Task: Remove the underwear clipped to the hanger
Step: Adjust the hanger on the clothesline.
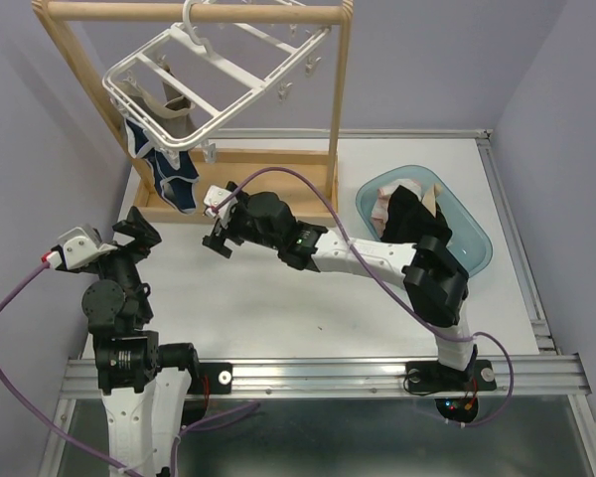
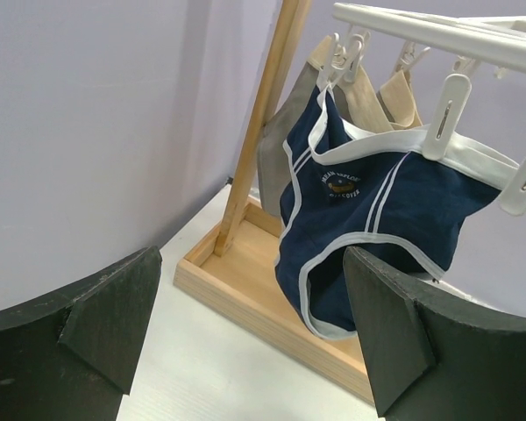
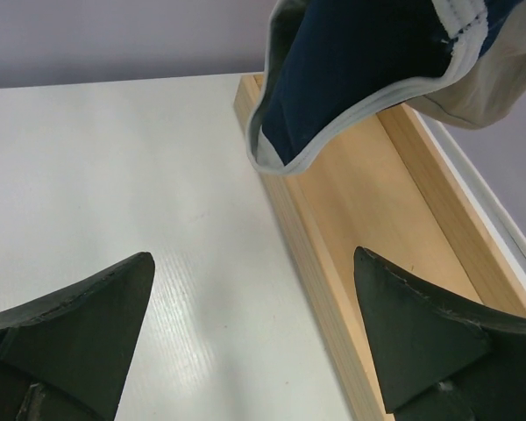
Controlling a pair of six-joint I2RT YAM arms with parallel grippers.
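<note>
Lining up on navy underwear (image 2: 377,215), clipped at low left corner of white hanger (image 1: 215,78). Right gripper (image 1: 222,225) wide, empty, near it. Left gripper (image 1: 139,231) wide, empty too. Next, I guess: pinch cloth, tug off clips.

**A:** How many racks are there?
**B:** One wooden stand (image 1: 339,99) at the far left, with one white hanger (image 1: 233,112) on its rail.
**A:** And how much underwear is on it?
**B:** Three that I can separate: one navy pair (image 2: 377,219), one grey pair (image 2: 276,149) and one beige pair (image 2: 403,101). The beige may be two, but the folds hide it.
**A:** Clips (image 2: 444,114)?
**B:** They overlap too much for a firm count.
**A:** On the right?
**B:** One blue basin (image 1: 472,238) with one heap in it. One black piece (image 1: 407,214), one pink piece (image 1: 379,204) and one cream piece (image 1: 432,194) are showing.
**A:** Arms?
**B:** Two, the left arm (image 1: 114,298) and the right arm (image 1: 368,258), at the near edge.
</note>
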